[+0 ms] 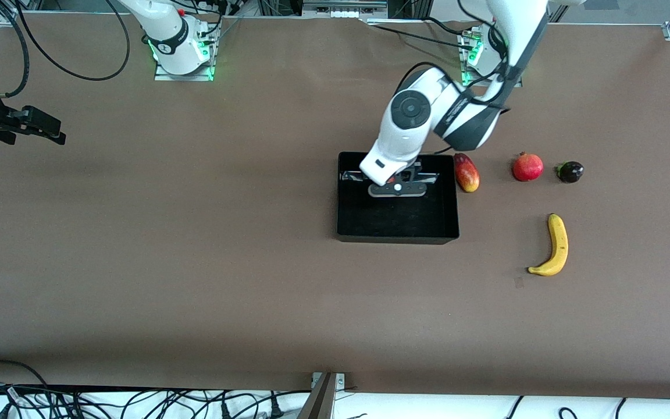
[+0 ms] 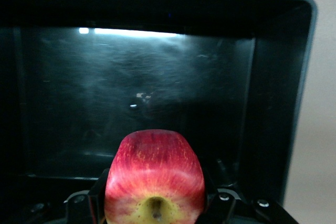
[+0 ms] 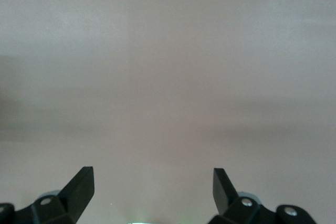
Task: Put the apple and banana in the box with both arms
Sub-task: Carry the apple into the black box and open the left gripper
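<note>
Right gripper (image 1: 41,129): I have it waiting over bare table at the view's 9 o'clock edge, fingers spread, nothing between them.
Box (image 1: 348,224): near centre; I can make out nothing lying on its floor, though the glossy black makes that hard to judge.
Left gripper (image 1: 398,185): inside the box's 12 o'clock half, pinching the apple (image 2: 155,182), stem dimple toward the wrist camera.
Step in hand: release. I'd lower until the apple nearly rests on the floor, then part the fingers slowly so it won't roll.
Mango (image 1: 467,173): just beside the box wall.
Banana (image 1: 554,246): on the table at the box's 4 o'clock, not yet picked up.
</note>
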You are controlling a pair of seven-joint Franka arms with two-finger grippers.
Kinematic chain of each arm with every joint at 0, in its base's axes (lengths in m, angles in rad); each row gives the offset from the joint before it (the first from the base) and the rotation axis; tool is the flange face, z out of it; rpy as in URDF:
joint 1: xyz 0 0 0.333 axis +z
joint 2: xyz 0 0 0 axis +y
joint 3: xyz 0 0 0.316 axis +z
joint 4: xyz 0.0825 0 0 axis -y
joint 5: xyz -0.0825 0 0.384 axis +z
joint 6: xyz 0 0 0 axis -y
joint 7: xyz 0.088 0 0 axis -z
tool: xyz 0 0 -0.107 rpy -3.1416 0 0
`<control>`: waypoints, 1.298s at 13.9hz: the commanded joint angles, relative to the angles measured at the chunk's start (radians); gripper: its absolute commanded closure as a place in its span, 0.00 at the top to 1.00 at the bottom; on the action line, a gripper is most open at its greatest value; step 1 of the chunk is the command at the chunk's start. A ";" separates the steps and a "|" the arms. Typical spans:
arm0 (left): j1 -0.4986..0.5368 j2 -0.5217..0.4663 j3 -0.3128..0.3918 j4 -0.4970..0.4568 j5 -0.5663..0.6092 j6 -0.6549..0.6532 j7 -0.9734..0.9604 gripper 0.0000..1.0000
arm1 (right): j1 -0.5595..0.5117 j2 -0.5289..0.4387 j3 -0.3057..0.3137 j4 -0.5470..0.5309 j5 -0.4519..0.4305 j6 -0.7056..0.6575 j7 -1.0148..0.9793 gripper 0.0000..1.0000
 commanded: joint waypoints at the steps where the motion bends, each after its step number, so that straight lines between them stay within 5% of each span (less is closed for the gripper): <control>1: -0.026 0.090 0.020 0.115 -0.019 -0.006 -0.023 0.00 | -0.014 -0.005 0.008 0.006 0.018 -0.014 0.010 1.00; 11: -0.066 0.176 0.023 0.115 -0.088 0.063 -0.021 0.00 | -0.017 -0.004 0.006 0.006 0.018 -0.021 0.008 1.00; 12: -0.066 0.175 0.023 0.115 -0.095 0.063 -0.020 0.20 | -0.017 -0.004 0.006 0.006 0.018 -0.019 0.010 1.00; 13: -0.065 0.173 0.027 0.115 -0.115 0.063 -0.014 0.75 | -0.017 -0.004 0.006 0.008 0.018 -0.019 0.010 1.00; 14: -0.063 0.169 0.032 0.112 -0.118 0.063 -0.014 1.00 | -0.017 -0.004 0.006 0.006 0.018 -0.019 0.010 1.00; 18: -0.051 0.125 0.032 0.098 -0.115 0.045 -0.012 1.00 | -0.017 -0.004 0.006 0.006 0.018 -0.019 0.010 1.00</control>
